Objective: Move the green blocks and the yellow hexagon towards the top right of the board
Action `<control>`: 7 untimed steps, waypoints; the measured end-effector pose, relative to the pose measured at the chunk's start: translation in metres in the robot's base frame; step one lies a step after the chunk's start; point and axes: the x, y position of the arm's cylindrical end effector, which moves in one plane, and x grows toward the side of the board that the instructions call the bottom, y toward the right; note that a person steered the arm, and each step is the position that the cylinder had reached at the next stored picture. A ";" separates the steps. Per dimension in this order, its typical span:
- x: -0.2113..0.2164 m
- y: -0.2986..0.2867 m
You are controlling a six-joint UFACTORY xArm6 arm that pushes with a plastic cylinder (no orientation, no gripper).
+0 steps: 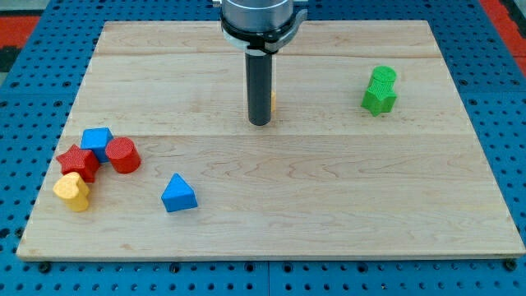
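- My tip (260, 122) rests mid-desk; a sliver of yellow block (272, 102) – presumably the yellow hexagon, shape mostly hidden – peeks out just beside the rod, on the view's right.
- No gripper here, only a bare rod, so nothing is grasped.
- The two green blocks (380, 90) sit touching, well to the view's right, already near the top-right region.
- The desk (329, 189) between looks open – room to push rightward and up.
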 end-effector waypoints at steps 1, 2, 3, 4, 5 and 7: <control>-0.002 -0.034; -0.021 0.049; -0.032 0.103; -0.010 0.012; -0.024 -0.043; -0.064 0.116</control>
